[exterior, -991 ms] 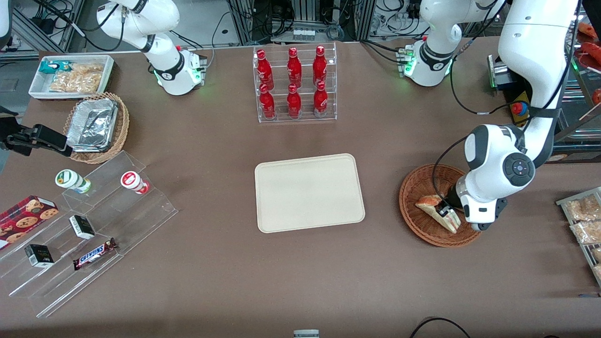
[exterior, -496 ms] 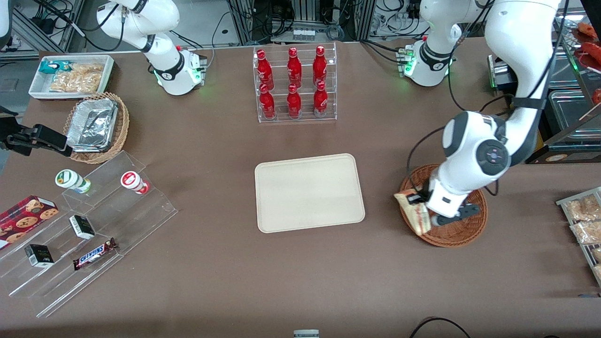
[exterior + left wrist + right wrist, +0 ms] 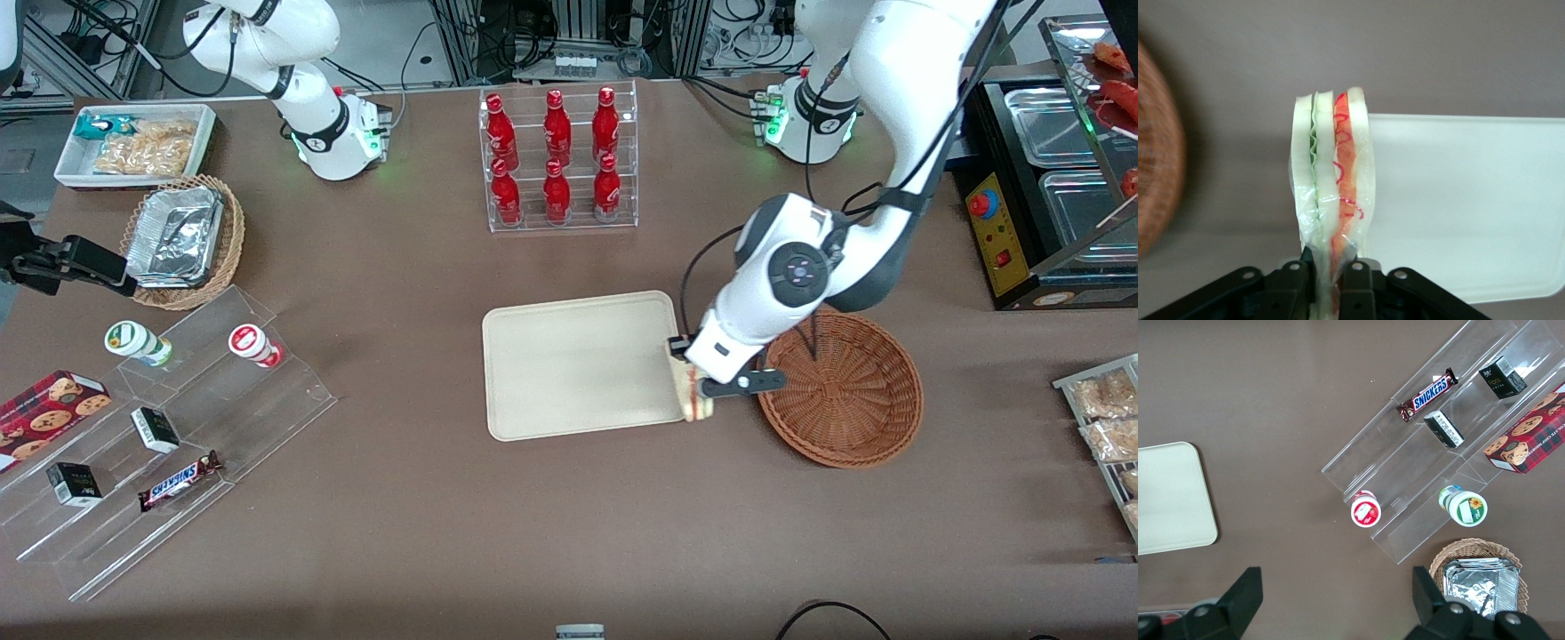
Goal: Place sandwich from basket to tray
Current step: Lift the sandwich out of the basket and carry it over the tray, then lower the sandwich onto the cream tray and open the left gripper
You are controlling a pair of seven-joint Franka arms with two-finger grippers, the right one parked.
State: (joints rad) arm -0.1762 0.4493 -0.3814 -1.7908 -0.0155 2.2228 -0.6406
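L arm reaching over mid-table, gripper (image 3: pixel 692 388) low.
Fingers (image 3: pixel 1353 288) clamped on sandwich (image 3: pixel 1330 193), wrist bent down toward tabletop.

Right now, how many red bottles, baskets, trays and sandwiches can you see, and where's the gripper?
Red bottles: 6
Baskets: 2, the reddish-brown basket and the tan basket
Tray: 1
Sandwich: 1
Total: 10
The gripper is shut on the sandwich, above the tray's edge nearest the reddish-brown basket.
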